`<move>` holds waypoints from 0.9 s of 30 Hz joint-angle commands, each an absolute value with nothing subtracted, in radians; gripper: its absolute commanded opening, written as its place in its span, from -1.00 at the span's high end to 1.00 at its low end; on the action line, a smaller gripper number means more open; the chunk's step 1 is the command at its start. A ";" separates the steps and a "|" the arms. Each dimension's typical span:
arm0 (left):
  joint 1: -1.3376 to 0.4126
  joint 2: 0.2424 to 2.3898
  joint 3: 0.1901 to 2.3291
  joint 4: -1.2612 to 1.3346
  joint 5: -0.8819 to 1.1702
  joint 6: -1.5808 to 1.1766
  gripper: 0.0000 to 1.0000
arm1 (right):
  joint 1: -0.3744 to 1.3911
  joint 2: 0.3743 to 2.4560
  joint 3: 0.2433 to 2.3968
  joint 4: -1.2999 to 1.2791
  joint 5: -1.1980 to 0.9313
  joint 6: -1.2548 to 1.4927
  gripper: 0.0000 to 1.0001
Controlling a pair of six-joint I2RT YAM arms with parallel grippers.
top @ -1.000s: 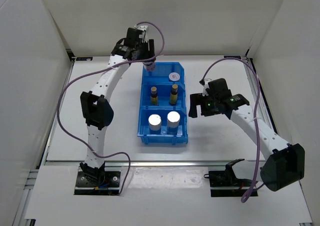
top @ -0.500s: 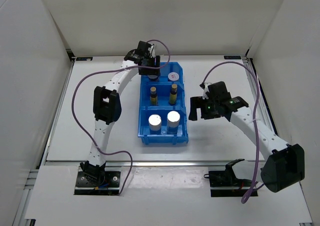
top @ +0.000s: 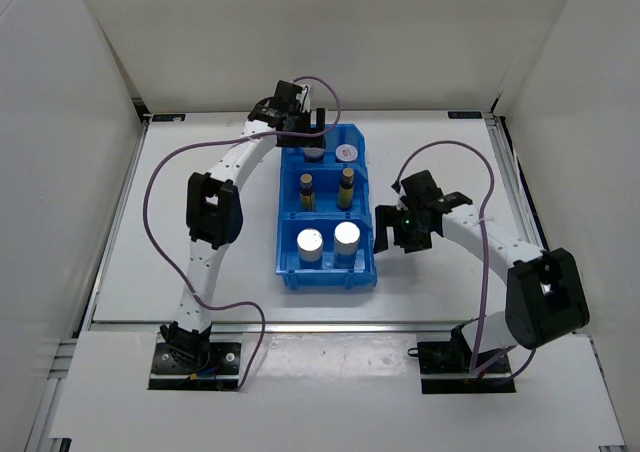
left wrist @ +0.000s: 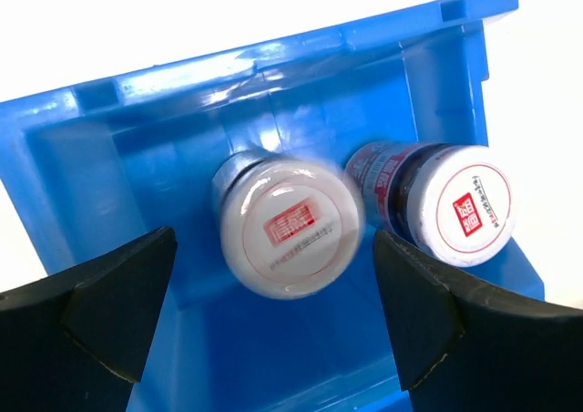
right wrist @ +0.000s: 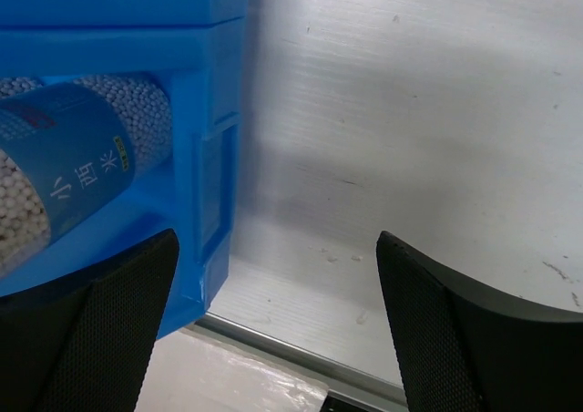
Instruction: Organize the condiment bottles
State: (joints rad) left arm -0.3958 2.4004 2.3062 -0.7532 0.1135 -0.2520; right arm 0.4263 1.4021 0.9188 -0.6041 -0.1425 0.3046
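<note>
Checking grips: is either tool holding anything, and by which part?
Nothing held. Left tool is open either side of a squat jar, not touching; right tool open, empty.

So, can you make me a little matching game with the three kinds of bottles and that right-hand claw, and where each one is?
Column one:
1. white bottles with silver caps
2. slim dark bottles with yellow labels
3. squat jars with white-red lids
4. right gripper

Column two:
A. middle compartment of the blue bin
B. outside the bin, beside its right wall
C. compartment at the bin's near end
D. compartment at the bin's far end

Pairs: 1-C, 2-A, 3-D, 4-B
</note>
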 commanded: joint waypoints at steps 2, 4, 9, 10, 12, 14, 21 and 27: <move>-0.390 2.314 2.313 -0.747 0.080 -0.256 -1.00 | 0.434 1.413 0.914 -0.555 -0.193 0.330 -0.82; -0.390 2.272 2.303 -0.747 0.067 -0.265 -1.00 | 0.443 1.413 0.914 -0.555 -0.193 0.330 -0.82; -0.390 2.033 2.174 -0.747 0.032 -0.275 -1.00 | 0.443 1.388 0.914 -0.583 -0.158 0.365 -0.90; -0.390 1.990 2.139 -0.747 0.022 -0.285 -1.00 | 0.443 1.379 0.929 -0.595 -0.141 0.365 -0.97; -0.390 1.847 1.998 -0.747 -0.018 -0.285 -1.00 | 0.443 1.368 0.956 -0.623 -0.095 0.377 -1.00; -0.390 1.752 1.883 -0.729 -0.060 -0.295 -1.00 | 0.443 1.329 0.965 -0.647 -0.066 0.377 -1.00; -0.390 1.423 1.392 -0.669 -0.132 -0.327 -1.00 | 0.443 1.221 1.008 -0.684 -0.012 0.396 -1.00; -0.390 1.220 1.149 -0.620 -0.291 -0.316 -1.00 | 0.443 1.135 1.064 -0.753 0.043 0.356 -1.00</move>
State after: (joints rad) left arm -0.3901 1.3327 1.1889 -0.6479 -0.1719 -0.3157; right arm 0.4408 1.1908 1.0119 -0.6998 -0.0086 0.3801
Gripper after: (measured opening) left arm 0.998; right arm 0.998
